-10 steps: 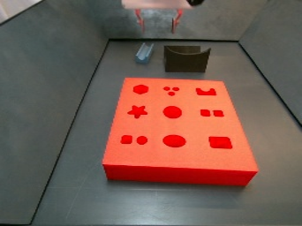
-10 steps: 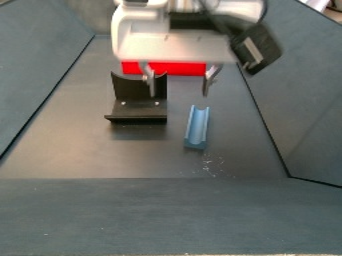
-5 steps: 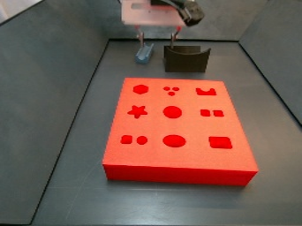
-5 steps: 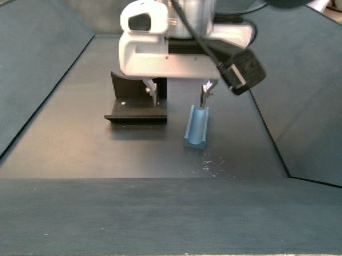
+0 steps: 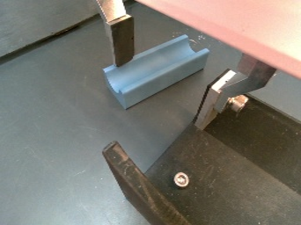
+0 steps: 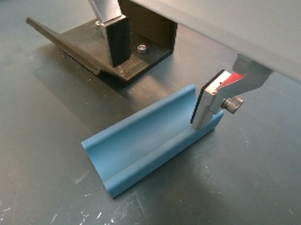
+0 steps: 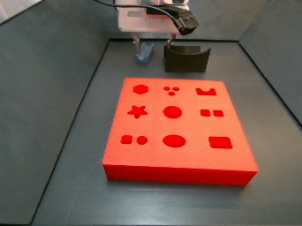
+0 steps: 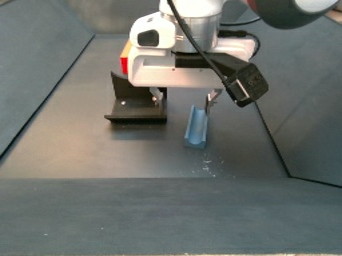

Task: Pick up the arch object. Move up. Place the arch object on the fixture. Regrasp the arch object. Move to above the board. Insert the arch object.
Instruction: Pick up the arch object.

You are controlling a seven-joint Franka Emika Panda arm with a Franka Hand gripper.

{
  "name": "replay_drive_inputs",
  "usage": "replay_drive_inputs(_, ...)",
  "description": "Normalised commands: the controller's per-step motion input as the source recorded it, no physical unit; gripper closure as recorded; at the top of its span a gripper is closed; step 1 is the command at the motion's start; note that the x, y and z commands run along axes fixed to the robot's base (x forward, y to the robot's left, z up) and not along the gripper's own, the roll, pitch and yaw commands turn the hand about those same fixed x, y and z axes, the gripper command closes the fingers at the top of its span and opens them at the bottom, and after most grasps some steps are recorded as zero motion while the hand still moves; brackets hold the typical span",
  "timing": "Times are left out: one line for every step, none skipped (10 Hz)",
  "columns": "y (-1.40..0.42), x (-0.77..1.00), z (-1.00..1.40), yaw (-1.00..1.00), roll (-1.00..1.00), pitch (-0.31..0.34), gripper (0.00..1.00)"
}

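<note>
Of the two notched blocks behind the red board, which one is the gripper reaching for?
The arch object, the pale blue one lying on the floor. The open gripper has one finger over its edge; the dark fixture stands beside it.

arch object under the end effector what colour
Pale blue arch object, clearest in a wrist view.

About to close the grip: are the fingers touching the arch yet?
Cannot tell. In both wrist views one finger overlaps the arch's edge, with no clear contact; the other is clear of the arch. The gripper is open.
</note>
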Motion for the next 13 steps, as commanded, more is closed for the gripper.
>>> replay_drive_inputs(-0.05,-0.01,0.16,-0.21,0.10,0.007,0.00)
replay_drive_inputs(-0.21,0.00,0.61,-0.25,0.34,0.131,0.00)
replay_drive_inputs(-0.11,0.00,0.41,-0.19,0.27,0.090,0.00)
replay_drive_inputs(-0.15,0.00,0.19,-0.19,0.21,0.057,0.00)
replay_drive_inputs(0.00,-0.04,-0.23,-0.16,0.15,0.000,0.00)
replay_drive_inputs(0.00,-0.15,-0.54,-0.11,0.17,0.000,0.00)
replay_drive_inputs(0.00,-0.14,-0.51,0.00,0.14,0.000,0.00)
replay_drive_inputs(0.02,-0.02,-0.10,0.00,0.02,0.000,0.00)
replay_drive_inputs(0.01,0.00,0.00,0.00,-0.01,0.000,0.00)
replay_drive_inputs(0.13,-0.26,0.03,0.00,-0.07,-0.059,0.00)
replay_drive_inputs(0.13,-0.49,0.00,0.00,-0.01,-0.067,0.00)
replay_drive_inputs(0.00,-0.13,0.00,0.00,0.00,-0.004,0.00)
replay_drive_inputs(0.00,-0.11,-0.06,-0.03,0.01,0.000,0.00)
